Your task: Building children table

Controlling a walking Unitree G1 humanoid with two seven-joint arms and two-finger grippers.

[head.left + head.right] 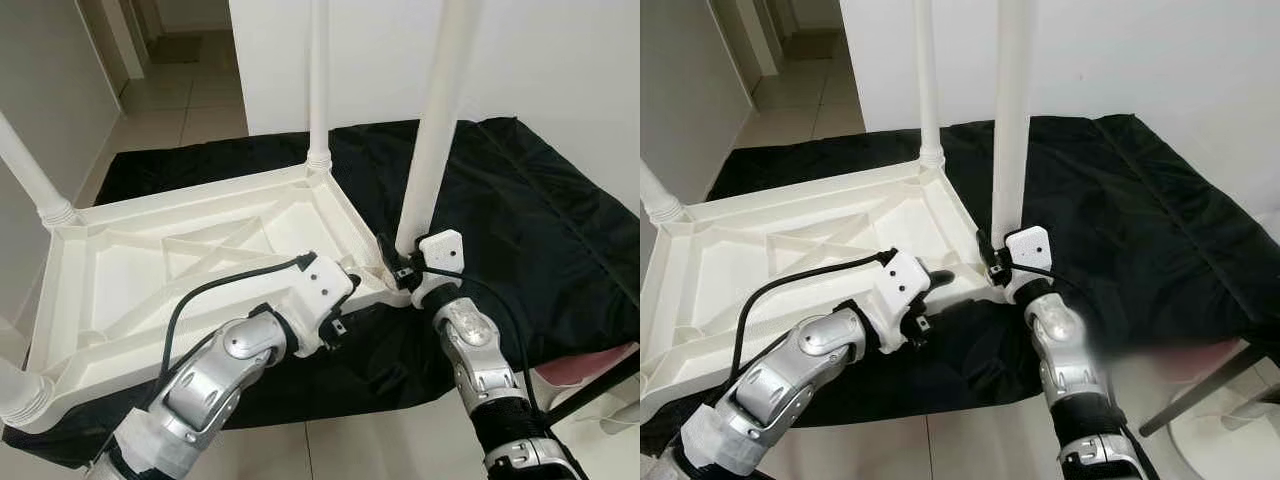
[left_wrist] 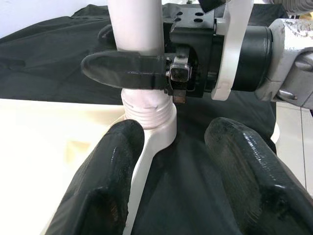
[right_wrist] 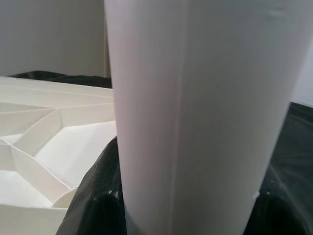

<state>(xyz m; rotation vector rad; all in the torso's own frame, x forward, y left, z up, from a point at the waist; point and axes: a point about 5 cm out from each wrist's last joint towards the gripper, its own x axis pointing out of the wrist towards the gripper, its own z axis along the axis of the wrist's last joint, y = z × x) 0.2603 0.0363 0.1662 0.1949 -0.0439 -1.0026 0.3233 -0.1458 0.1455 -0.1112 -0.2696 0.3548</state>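
At the upturned table's (image 1: 190, 250) near right corner, my right hand (image 1: 397, 262) clamps the light, stiff, slippery leg (image 1: 432, 130) low beside its threads; left hand (image 2: 181, 171) gapes open.

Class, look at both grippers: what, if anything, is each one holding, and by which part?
The right gripper clamps the white table leg near its lower end, just above the threaded socket. The left gripper is open beside the tabletop corner, holding nothing.

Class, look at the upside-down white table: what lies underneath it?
A black cloth lies under the table, spreading past its edges above the tiled floor. What the cloth covers beneath the table cannot be seen. The right hand grips the corner leg.
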